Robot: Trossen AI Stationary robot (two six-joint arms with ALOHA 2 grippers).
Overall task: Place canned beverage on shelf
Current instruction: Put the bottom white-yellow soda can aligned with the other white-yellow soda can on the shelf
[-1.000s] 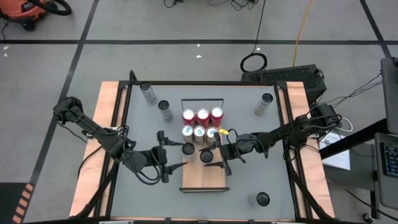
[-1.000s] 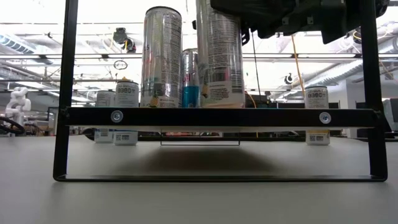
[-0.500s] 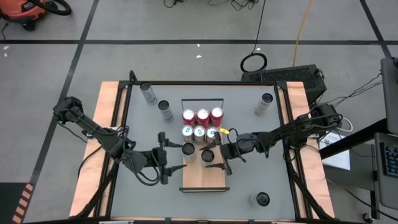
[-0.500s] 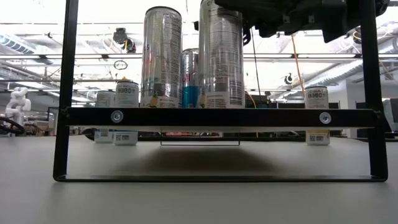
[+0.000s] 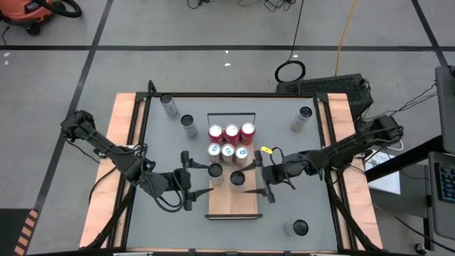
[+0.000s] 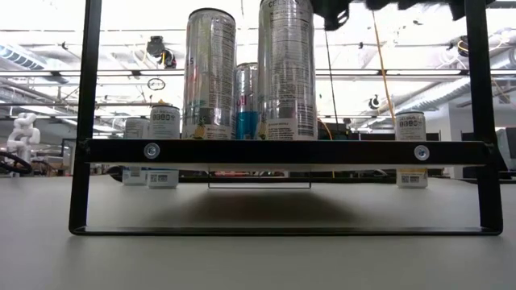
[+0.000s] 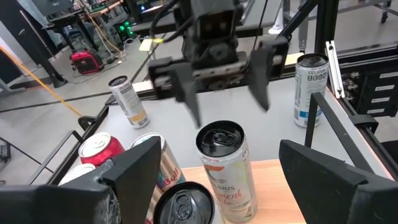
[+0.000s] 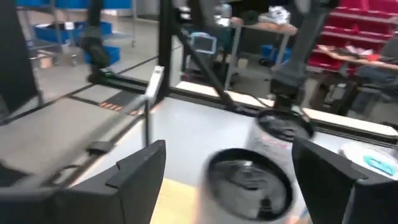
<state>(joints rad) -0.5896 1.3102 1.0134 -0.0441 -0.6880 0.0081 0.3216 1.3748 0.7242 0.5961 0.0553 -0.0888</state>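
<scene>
The shelf (image 5: 233,205) is a light-wood board lying mid-table, with a row of three red cans (image 5: 232,131) and a row of three blue-topped cans (image 5: 227,151) on its far half. Two silver cans stand upright nearer: one (image 5: 215,171) on the left, one (image 5: 237,178) on the right, which also shows in the left wrist view (image 7: 225,167). My left gripper (image 5: 189,178) is open at the shelf's left side, level, its fingers either side of the left silver can (image 7: 184,206) without touching. My right gripper (image 5: 263,178) is open, just right of the other silver can (image 8: 249,182).
Loose cans stand on the grey table at the far left (image 5: 169,107) (image 5: 188,126), far right (image 5: 302,119) and near right (image 5: 300,227). A black wire rail (image 5: 231,115) closes the shelf's far end. The shelf's near end is bare wood.
My right gripper has opened and let go of the right silver can. It has then drawn back toward the table's right edge and risen a little. The can stays upright on the shelf.
</scene>
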